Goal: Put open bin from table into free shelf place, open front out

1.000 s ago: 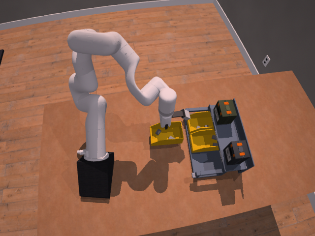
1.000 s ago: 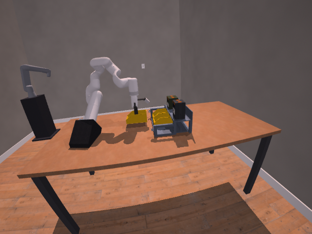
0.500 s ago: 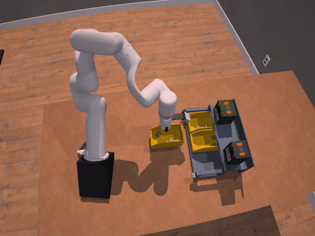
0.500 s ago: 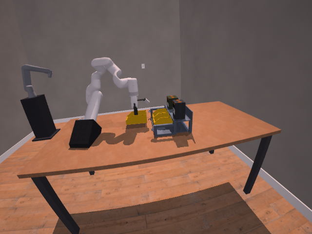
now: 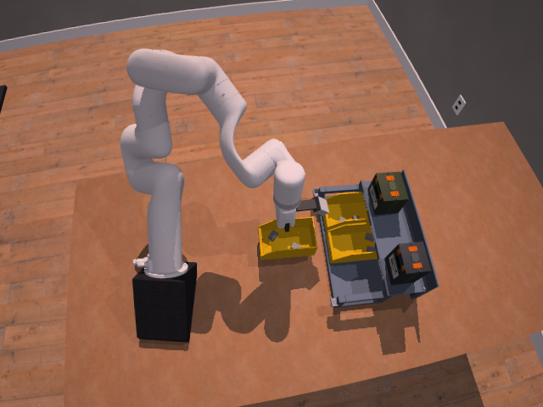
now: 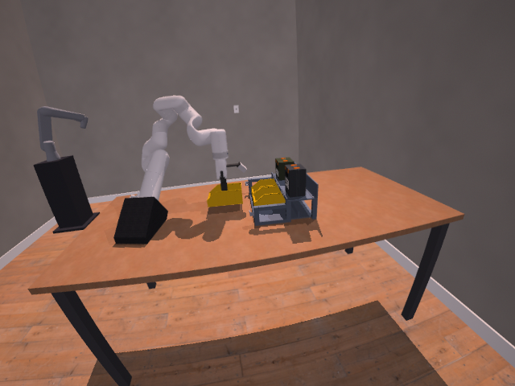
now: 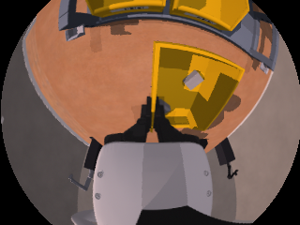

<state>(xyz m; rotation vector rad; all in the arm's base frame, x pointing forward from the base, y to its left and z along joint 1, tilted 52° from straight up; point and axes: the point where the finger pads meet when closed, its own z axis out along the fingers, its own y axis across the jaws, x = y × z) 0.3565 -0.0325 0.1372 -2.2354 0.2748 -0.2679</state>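
The yellow open bin (image 5: 287, 240) hangs a little above the table, left of the grey shelf (image 5: 372, 238), and throws a shadow below it. Grey parts (image 5: 273, 235) lie inside it. My gripper (image 5: 287, 227) points down and is shut on the bin's far wall. The wrist view shows the fingers (image 7: 154, 112) pinching the edge of the bin (image 7: 197, 88). Two more yellow bins (image 5: 346, 209) (image 5: 350, 245) stand side by side on the shelf. The place at the near end of the row (image 5: 357, 284) is free. From the side the bin (image 6: 224, 194) is level with the shelf's upper floor (image 6: 265, 193).
Two dark boxes with orange marks (image 5: 388, 192) (image 5: 410, 263) stand on the shelf's upper board behind the bins. The arm's black base (image 5: 163, 302) is at the table's left. A black stand with a grey arm (image 6: 62, 195) stands off the table's far left.
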